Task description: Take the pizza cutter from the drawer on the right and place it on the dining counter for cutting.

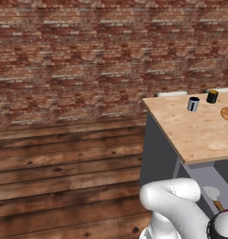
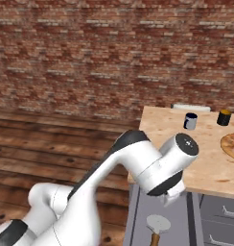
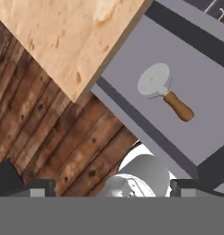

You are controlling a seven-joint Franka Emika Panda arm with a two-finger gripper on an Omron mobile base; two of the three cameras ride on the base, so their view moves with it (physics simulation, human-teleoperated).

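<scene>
Brick wall, plank floor; table [image 1: 190, 126] at corner. Drawer [image 3: 132, 69] stands open, pizza cutter [image 3: 165, 91] flat inside, untouched. Gripper [image 3: 111, 188] spread wide, well above it. Advice: descend straight, straddle the wooden handle across its width, close there, clear of the blade

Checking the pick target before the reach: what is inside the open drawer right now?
The pizza cutter lies flat on the bare grey floor of the drawer, alone in the part visible. The dining counter hides the drawer's back end.
</scene>
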